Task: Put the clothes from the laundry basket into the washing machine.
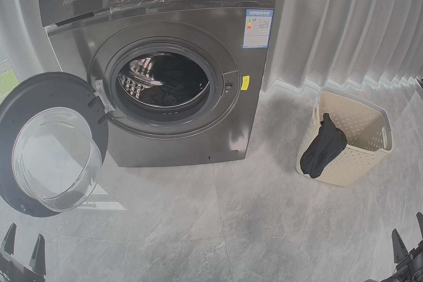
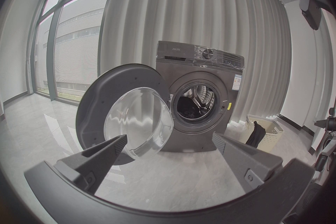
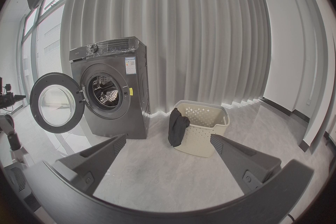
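Both pairs of jaws stand wide apart, holding nothing: left gripper (image 2: 169, 137), right gripper (image 3: 168, 137). A black garment (image 1: 324, 146) hangs over the basket (image 1: 352, 161) rim, beside the washing machine (image 1: 176, 150), whose door (image 1: 44, 89) is open. The step in hand looks like the pickup: the right gripper would need to reach over and pinch the cloth.

Washing machine (image 1: 185, 89) glossy grey metal; laundry basket (image 1: 368, 137) matt perforated plastic; garment (image 1: 324, 148) black cloth
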Controlling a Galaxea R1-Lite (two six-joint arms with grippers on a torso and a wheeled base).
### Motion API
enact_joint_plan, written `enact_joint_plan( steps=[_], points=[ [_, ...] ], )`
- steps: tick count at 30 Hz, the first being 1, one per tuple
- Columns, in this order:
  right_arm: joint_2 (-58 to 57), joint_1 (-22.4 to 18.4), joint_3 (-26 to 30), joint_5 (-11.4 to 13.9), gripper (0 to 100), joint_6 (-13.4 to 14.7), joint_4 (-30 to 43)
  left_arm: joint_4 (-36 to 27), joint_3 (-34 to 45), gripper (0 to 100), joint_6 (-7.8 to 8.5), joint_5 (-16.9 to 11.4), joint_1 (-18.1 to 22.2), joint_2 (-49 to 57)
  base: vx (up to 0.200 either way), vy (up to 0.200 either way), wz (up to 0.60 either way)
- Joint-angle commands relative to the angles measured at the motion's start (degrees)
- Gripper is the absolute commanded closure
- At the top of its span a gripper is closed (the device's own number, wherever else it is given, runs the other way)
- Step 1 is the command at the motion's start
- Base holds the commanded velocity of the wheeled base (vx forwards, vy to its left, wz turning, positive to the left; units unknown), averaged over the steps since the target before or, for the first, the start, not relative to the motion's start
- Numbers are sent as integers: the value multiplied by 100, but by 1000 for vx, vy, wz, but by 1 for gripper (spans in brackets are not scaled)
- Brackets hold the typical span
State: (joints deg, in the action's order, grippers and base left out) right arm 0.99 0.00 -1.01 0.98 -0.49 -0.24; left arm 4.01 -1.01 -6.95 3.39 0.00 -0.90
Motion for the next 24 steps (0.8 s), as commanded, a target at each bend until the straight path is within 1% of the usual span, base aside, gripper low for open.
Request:
enact_joint_plan(
  steps=[1,8,13,24],
  points=[
    [24,0,101,-1,0,-13,-2,3,101,0,-8,-5,0,73,0,0,-600],
    [24,0,101,-1,0,-4,-2,3,101,0,-17,4,0,73,0,0,-600],
    [24,0,101,-1,0,-4,-2,3,101,0,9,-14,0,73,0,0,0],
    [24,0,101,-1,0,-4,-2,3,92,0,-17,-5,0,64,0,0,0]
  ],
)
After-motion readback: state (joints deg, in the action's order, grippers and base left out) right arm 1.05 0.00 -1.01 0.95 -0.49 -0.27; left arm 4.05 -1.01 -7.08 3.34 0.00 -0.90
